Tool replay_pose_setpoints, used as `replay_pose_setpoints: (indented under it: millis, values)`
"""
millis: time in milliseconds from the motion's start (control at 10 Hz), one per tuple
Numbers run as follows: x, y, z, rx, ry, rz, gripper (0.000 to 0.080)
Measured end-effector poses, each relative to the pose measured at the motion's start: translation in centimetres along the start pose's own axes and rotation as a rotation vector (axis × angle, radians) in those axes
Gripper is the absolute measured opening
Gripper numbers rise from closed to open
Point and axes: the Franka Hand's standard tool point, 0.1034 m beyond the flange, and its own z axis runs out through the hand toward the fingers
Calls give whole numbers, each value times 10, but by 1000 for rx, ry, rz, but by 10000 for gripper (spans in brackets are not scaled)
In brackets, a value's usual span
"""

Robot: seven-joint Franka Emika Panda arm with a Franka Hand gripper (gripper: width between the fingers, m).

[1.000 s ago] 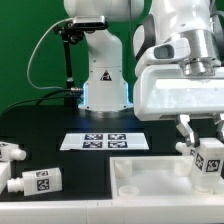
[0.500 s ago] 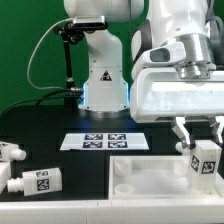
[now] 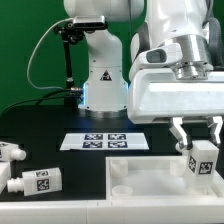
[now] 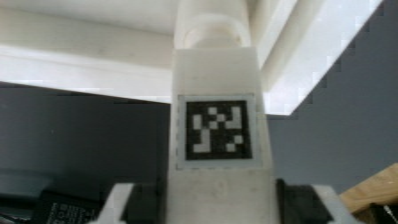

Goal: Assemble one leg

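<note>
You're gripping the leg (image 3: 203, 160) upright in the gripper (image 3: 199, 141), jaws closed part-way and pinching its upper sides, tag facing outward. It's standing in a corner of the tabletop piece (image 3: 140, 172) at the worktop's near edge, toward the exterior view's right corner. You're holding it vertical, I'd judge, its end already in a corner socket. The wrist view is showing it running straight between the fingers (image 4: 121, 203). Two spare legs (image 3: 40, 181) are lying toward the near corner on the exterior view's left, close together; the marker board (image 3: 104, 141) is sitting mid-worktop.
</note>
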Motion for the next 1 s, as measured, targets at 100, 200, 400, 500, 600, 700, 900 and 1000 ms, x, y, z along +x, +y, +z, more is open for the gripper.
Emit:
replay_pose_setpoints:
  millis: [100,200,400,500,600,700,900,1000]
  values:
    - [-1,0,0,0,-3,-4,369]
    - [-1,0,0,-1,-3,-7,535]
    - [-1,2,1,-4,-5,-3,626]
    - [-1,2,1,-5,-5,-6,626]
    - [-2,3,1,-6,-5,-8,645]
    - [-2,3,1,-6,-10,-8,645]
    - [7,10,3,-5,-108,23,649]
    - [9,11,5,-2,-144,34,649]
